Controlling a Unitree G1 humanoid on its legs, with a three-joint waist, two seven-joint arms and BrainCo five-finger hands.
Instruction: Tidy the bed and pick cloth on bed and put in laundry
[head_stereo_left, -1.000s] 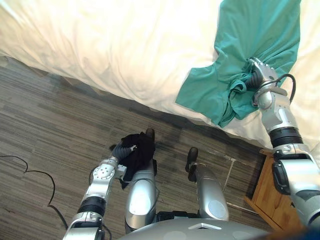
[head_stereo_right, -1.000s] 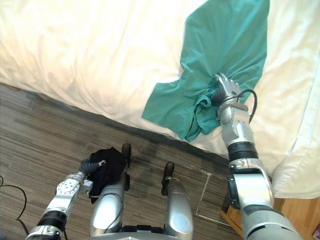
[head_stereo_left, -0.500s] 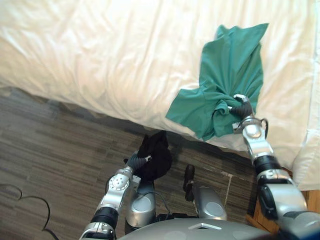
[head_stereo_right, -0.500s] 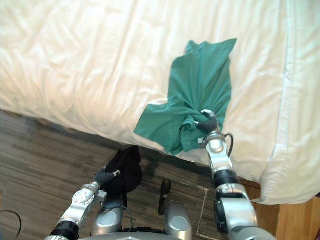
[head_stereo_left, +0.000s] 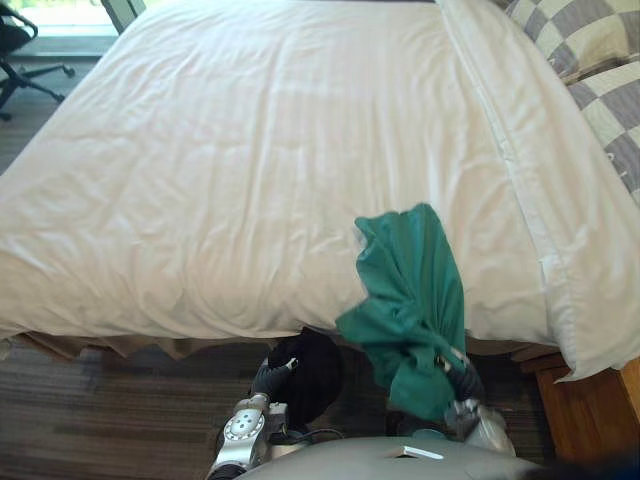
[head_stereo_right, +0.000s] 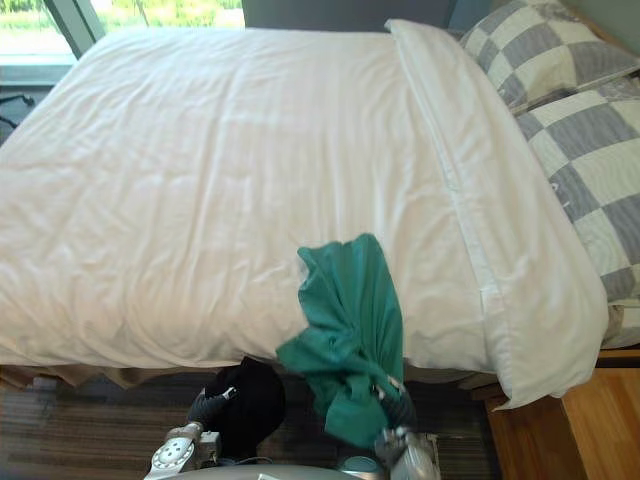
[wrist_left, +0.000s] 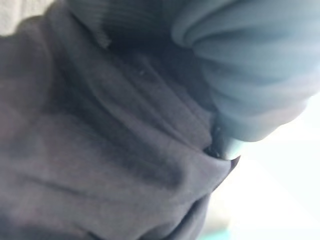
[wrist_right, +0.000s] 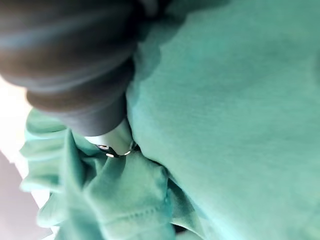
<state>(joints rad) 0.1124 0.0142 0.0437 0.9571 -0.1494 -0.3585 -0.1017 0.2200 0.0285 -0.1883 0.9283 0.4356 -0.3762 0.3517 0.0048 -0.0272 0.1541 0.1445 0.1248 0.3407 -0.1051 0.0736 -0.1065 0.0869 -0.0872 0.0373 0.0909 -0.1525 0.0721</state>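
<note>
A teal green cloth trails from the white duvet over the bed's near edge. Its bunched lower end is in my right hand, which is shut on it just below the edge, close to my body. In the right wrist view the green cloth folds tightly round the right hand. A black cloth hangs bundled below the bed's edge, left of the green one, and my left hand is shut on it. The black cloth presses against the left hand in the left wrist view.
The bed spreads wide ahead under a smooth white duvet. Checked pillows lie at the far right. A wooden nightstand stands at the lower right, an office chair at the far left. Grey plank floor lies beneath.
The camera has tilted up, so the whole bed shows. My right hand has dragged the green cloth to the bed's near edge. My left hand with the black cloth has risen towards that edge.
</note>
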